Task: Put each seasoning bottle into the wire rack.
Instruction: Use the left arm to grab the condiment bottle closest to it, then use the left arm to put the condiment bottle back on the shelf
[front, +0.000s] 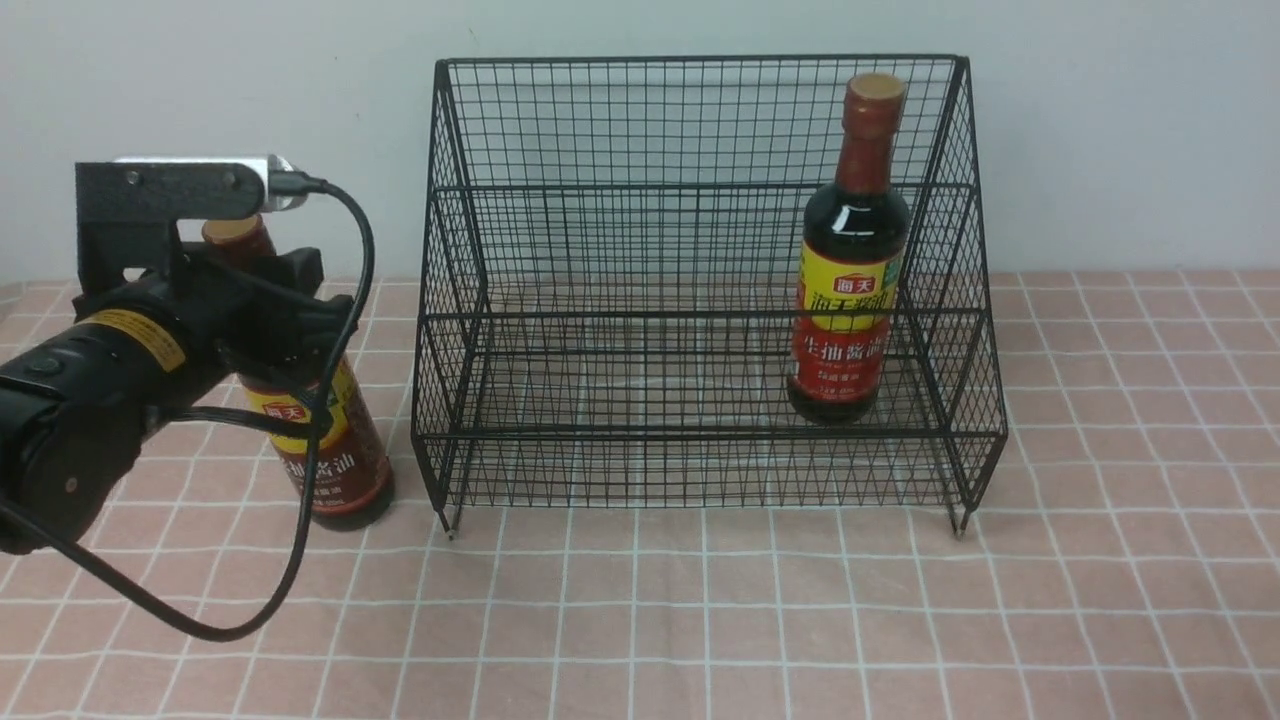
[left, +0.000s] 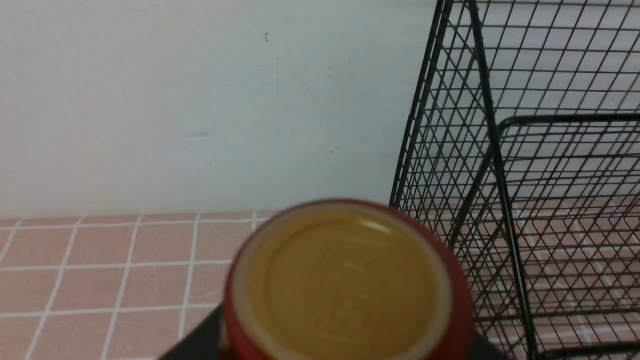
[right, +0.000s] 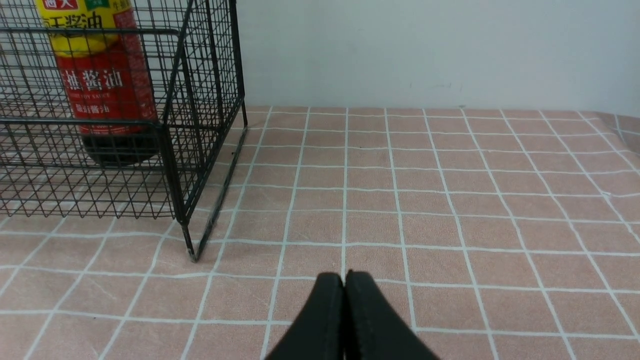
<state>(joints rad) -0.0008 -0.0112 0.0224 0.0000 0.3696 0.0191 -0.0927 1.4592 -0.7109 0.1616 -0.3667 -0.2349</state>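
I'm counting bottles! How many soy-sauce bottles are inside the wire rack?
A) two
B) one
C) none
B: only the red-label soy-sauce bottle stands inside the wire rack; the other soy-sauce bottle is outside, to the rack's left.

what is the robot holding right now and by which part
The left tool holds the soy-sauce bottle outside the rack by its neck, just under the cap. The right tool holds nothing.

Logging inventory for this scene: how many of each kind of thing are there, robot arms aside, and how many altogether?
Black wire-mesh two-tier rack: 1
Dark soy-sauce bottles with tan caps and yellow labels: 2 (red-labelled bottle standing in the rack, second bottle outside it, to its left)
Total: 3
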